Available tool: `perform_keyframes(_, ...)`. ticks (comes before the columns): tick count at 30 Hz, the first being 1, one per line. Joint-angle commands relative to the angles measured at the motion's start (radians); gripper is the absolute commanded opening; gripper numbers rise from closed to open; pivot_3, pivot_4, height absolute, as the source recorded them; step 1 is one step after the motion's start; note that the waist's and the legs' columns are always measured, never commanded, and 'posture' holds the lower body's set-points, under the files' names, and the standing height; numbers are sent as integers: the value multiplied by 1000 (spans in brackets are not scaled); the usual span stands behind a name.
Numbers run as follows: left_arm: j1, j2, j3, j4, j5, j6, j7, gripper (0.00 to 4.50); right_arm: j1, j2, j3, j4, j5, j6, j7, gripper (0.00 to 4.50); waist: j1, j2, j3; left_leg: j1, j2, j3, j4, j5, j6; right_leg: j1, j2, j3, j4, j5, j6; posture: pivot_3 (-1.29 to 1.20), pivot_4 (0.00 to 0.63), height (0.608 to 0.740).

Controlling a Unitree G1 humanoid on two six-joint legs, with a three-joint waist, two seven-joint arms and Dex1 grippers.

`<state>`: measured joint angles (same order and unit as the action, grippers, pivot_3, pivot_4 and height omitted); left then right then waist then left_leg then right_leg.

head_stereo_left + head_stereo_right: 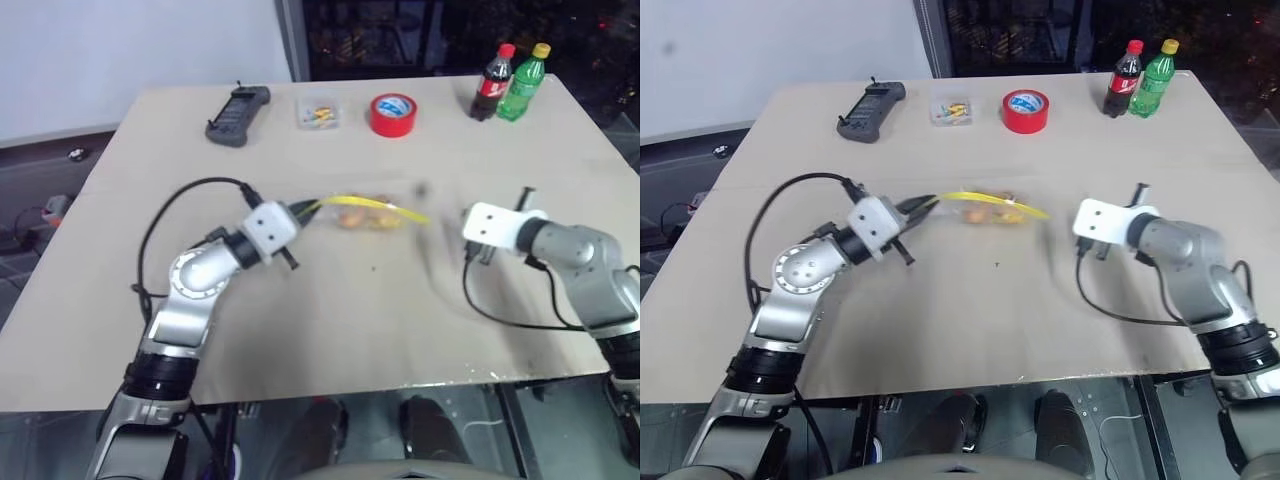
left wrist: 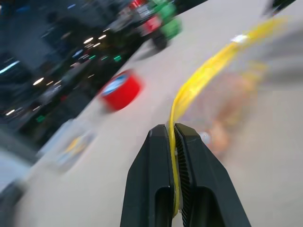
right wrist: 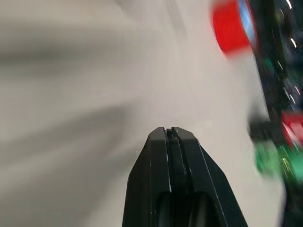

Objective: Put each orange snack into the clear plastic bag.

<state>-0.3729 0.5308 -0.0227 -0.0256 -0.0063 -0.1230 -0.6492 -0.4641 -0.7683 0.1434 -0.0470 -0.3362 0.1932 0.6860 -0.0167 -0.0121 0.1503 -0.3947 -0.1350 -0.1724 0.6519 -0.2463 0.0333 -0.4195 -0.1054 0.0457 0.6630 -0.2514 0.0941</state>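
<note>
The clear plastic bag [image 1: 396,201] lies at mid-table, its yellow seal strip [image 1: 372,205] running left to my left gripper [image 1: 305,209]. That gripper is shut on the end of the strip, as the left wrist view shows [image 2: 171,130]. Two orange snacks [image 1: 350,218] [image 1: 381,222] sit side by side inside the bag, just below the strip. My right gripper [image 3: 169,130] is shut with nothing in it. Its white wrist block [image 1: 495,226] hovers over bare table to the right of the bag, apart from it.
Along the table's far side stand a black handheld device [image 1: 238,115], a small clear box [image 1: 319,112] of coloured bits, a red tape roll [image 1: 393,114], a cola bottle [image 1: 493,82] and a green bottle [image 1: 524,82]. The table's near edge [image 1: 330,392] runs below both arms.
</note>
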Motion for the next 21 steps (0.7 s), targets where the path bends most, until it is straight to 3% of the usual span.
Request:
perform_keyframes(1, -50, -11, 20, 30, -25, -36, 13, 0, -68, 9, -33, 9, -3, -15, -44, 55, 0, 0, 0, 0, 0, 0, 0, 0, 0, 0, 0, 0, 0, 0, 0, 0, 150, 740)
perform_keyframes(4, -93, -21, 28, 82, -31, -45, 18, 0, -111, 33, -38, 25, 21, -10, -53, 55, 2, 0, 0, 0, 0, 0, 0, 0, 0, 0, 0, 0, 0, 0, 0, 0, 150, 740)
perform_keyframes(9, -175, -31, 35, 172, -40, -54, 16, 0, -157, 97, -53, -106, 226, 122, 104, 55, 2, 0, 0, -2, 0, -1, 0, 0, 0, 0, -1, -1, -1, 0, 0, 0, 150, 740)
perform_keyframes(12, -176, -29, 35, 188, -41, -69, 12, 0, -148, 160, -27, -207, 286, 216, 111, 1242, -3, 0, 0, -2, 0, -1, 0, 0, 0, 0, -1, -1, -2, 0, 0, 0, 150, 740)
perform_keyframes(13, -173, -28, 33, 189, -40, -74, 12, 0, -143, 186, -13, -235, 301, 252, 106, 1860, -3, 0, 0, -2, 0, -1, 0, 0, 0, 0, -1, -1, -2, 0, 0, 0, 150, 740)
perform_keyframes(14, -169, -28, 32, 188, -39, -77, 12, 0, -138, 208, -1, -257, 311, 281, 102, 2141, -3, 0, 0, -3, 0, -2, 0, 0, 0, -1, -1, -1, -2, 0, 0, 0, 150, 740)
perform_keyframes(21, -149, -31, 19, 164, -31, -91, 12, 0, -154, 311, 79, -257, 311, 386, 48, 2141, 0, 0, 0, -3, -1, -2, 1, 0, 0, -1, -1, -2, 0, 0, 0, 0, 150, 740)
